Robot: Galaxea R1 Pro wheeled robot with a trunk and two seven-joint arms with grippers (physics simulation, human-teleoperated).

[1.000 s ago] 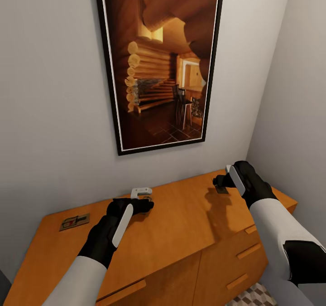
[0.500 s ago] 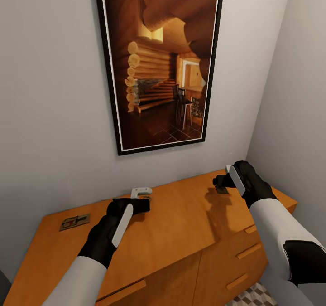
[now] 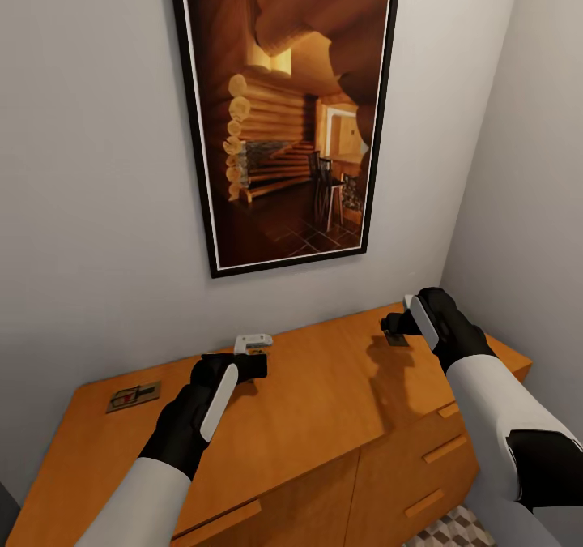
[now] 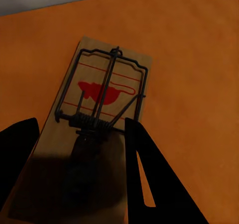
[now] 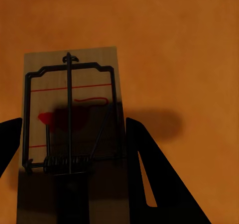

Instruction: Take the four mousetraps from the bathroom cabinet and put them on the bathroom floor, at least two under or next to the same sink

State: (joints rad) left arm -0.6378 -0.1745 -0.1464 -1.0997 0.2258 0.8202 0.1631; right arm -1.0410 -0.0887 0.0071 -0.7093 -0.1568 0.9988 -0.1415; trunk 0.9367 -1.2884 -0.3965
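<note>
The orange-brown cabinet (image 3: 324, 405) stands against the wall with mousetraps lying flat on its top. My left gripper (image 3: 257, 366) hovers low over one mousetrap (image 4: 102, 99) near the back edge. It is open, with a black finger on either side of the board (image 4: 81, 122). My right gripper (image 3: 394, 326) is open in the same way over a second mousetrap (image 3: 397, 339) at the cabinet's back right, its fingers straddling that board (image 5: 69, 99). A third mousetrap (image 3: 132, 397) lies apart at the far left of the top. The sink is out of view.
A large framed painting (image 3: 287, 117) hangs on the grey wall just behind the cabinet. A side wall (image 3: 526, 207) closes in on the right. Drawer fronts with handles (image 3: 444, 450) face me, and a patch of cube-patterned floor (image 3: 453, 531) shows at the bottom right.
My left gripper has shifted slightly over its mousetrap, which it now covers in the head view. The right arm and the far-left trap have not moved.
</note>
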